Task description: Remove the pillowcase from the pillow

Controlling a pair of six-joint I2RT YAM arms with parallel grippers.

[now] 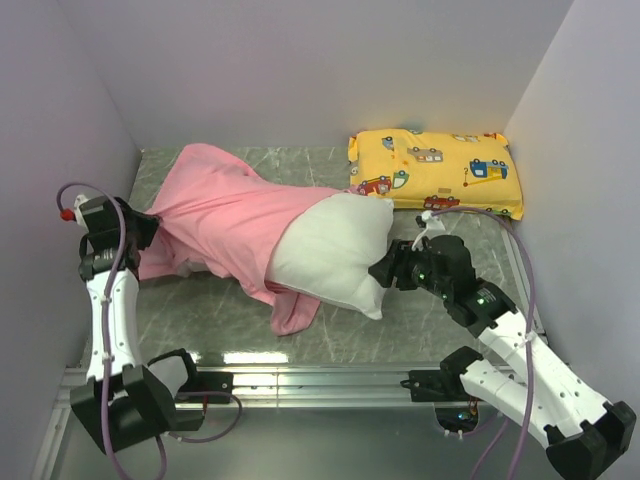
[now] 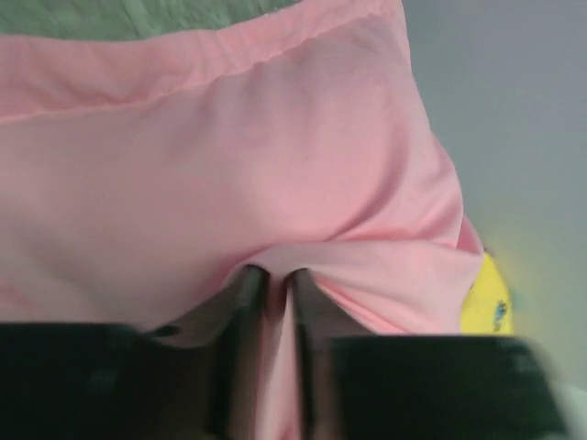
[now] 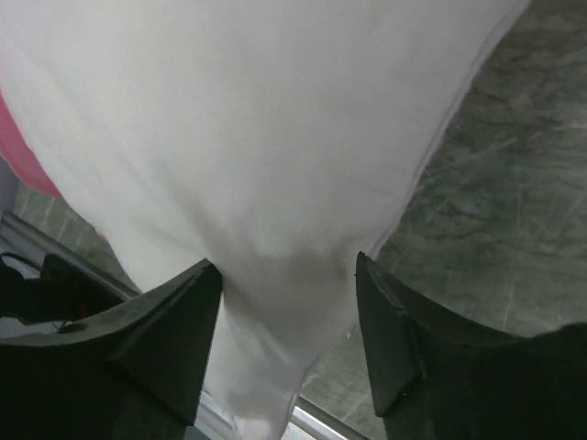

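Pink satin pillowcase (image 1: pixel 225 220) lies mid-worktop (image 1: pixel 400 325), bunched toward 9 o'clock; white pillow (image 1: pixel 335 250) is bared toward 3 o'clock. Risk: slick satin slips from the pinch, or the pillow drags along. Left fingers (image 2: pixel 234 367) nearly closed, pinching a pillowcase fold; right fingers (image 3: pixel 165 339) well open, around the pillow near its corner.

Soft, even light filled the scene, leaving a pale glare streak on the table (image 1: pixel 250 357) at its near edge and only faint shadow under the pillow (image 1: pixel 335 250). Up close, the pink pillowcase (image 2: pixel 275 165) and left gripper (image 2: pixel 273 275) were blurred; the right gripper (image 3: pixel 287 266) was dark and soft-edged.
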